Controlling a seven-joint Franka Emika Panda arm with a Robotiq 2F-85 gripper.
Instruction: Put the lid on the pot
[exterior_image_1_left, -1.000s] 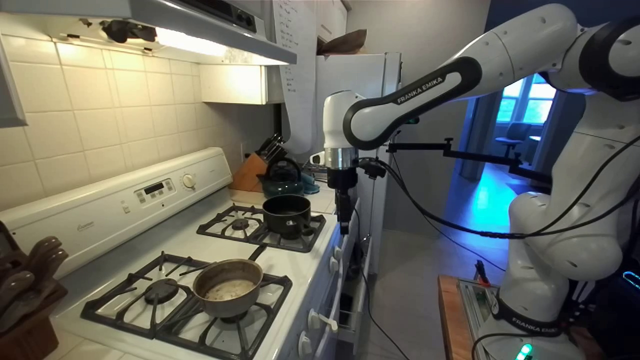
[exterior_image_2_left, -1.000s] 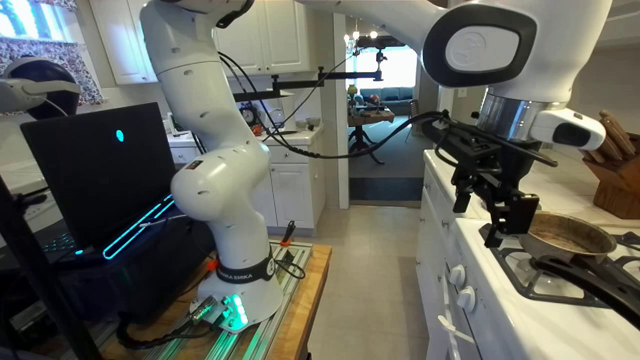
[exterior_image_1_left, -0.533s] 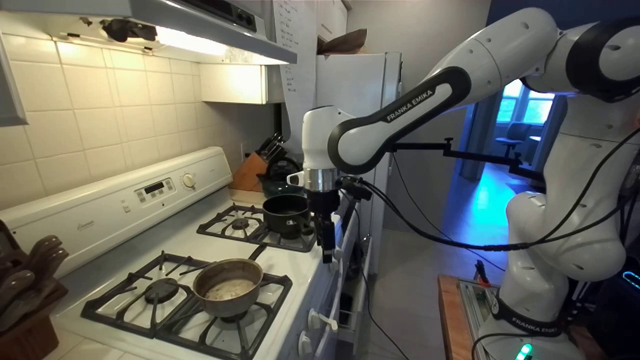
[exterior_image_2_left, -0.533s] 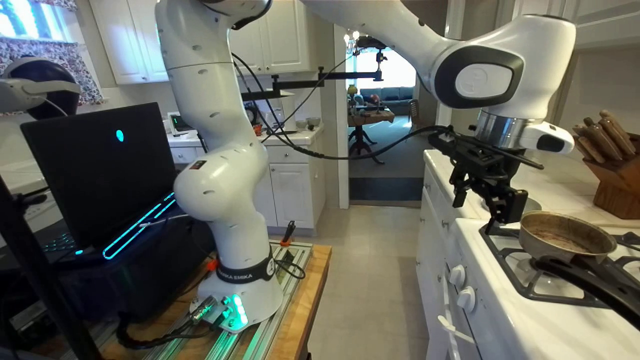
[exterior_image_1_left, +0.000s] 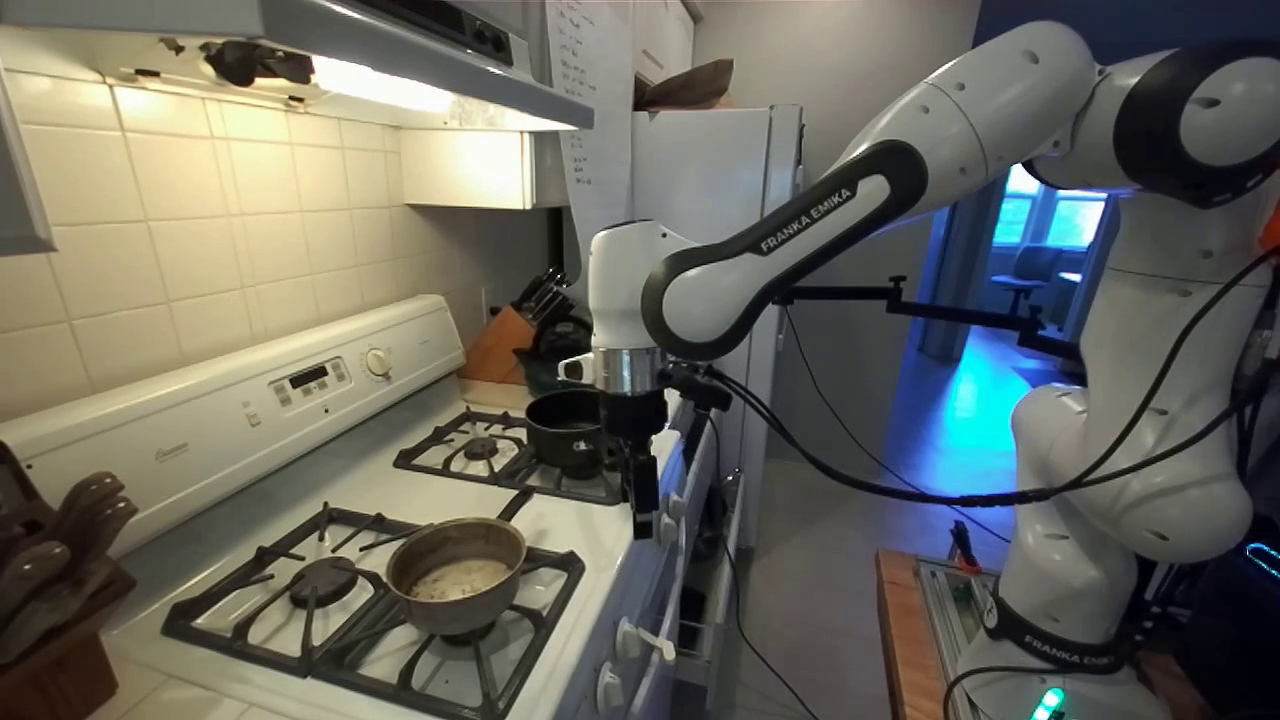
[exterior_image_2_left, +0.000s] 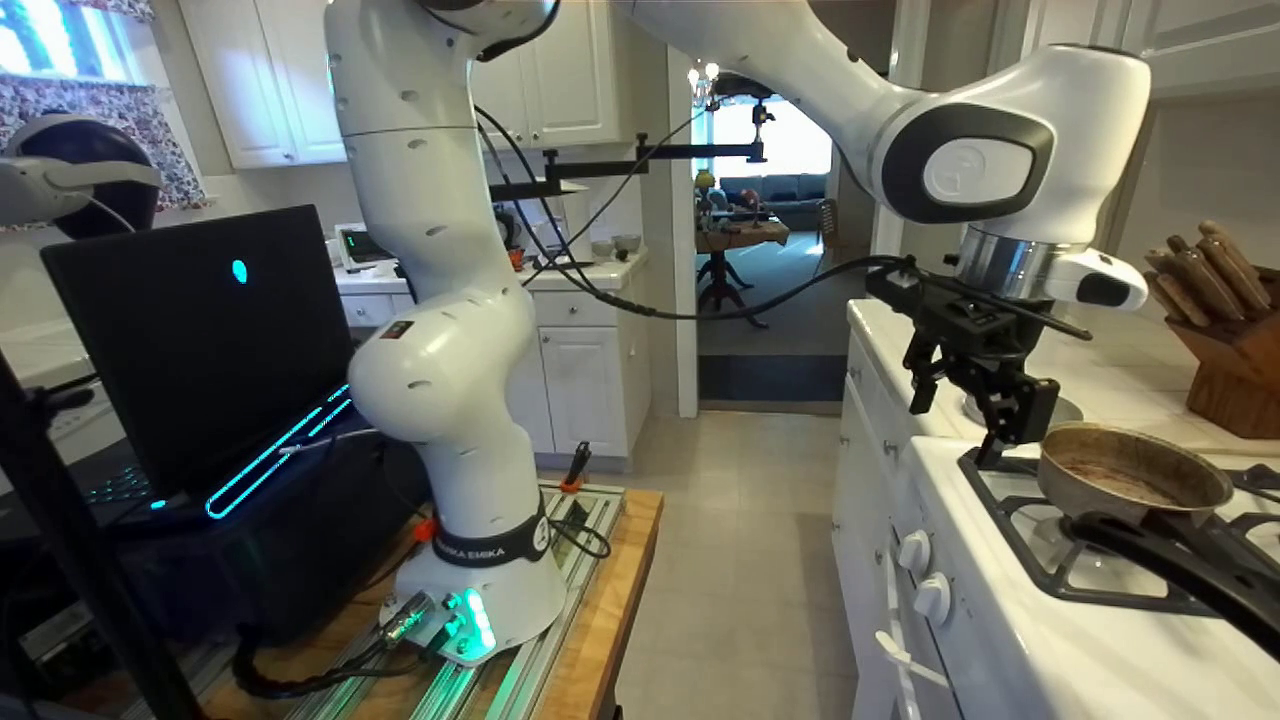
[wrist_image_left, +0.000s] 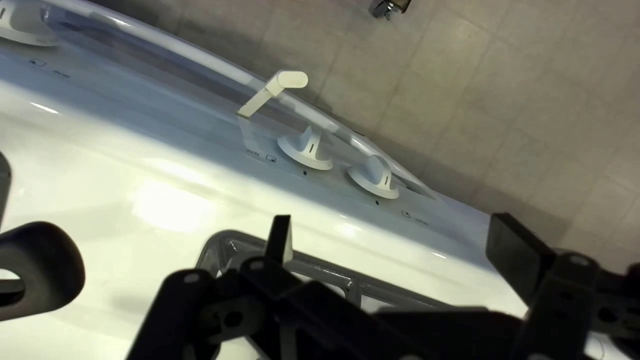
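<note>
Round grey metal lid (exterior_image_2_left: 1068, 411) lies on white tiled counter (exterior_image_2_left: 1120, 355)

In an exterior view I see it partly behind the black gripper (wrist_image_left: 397, 245), at ten o'clock from the shallow brownish metal pan (exterior_image_2_left: 1130, 480) on a dark grate (exterior_image_2_left: 1050, 583). The fingers (wrist_image_left: 519, 256) stand wide apart. A taller black pot (exterior_image_1_left: 560, 430) sits at the pan's one o'clock in an exterior view.

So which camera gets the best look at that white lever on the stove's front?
The wrist view: the white lever appears largest there, seen from above with nothing in front of it. Both exterior views show it smaller, jutting from the stove.
</note>
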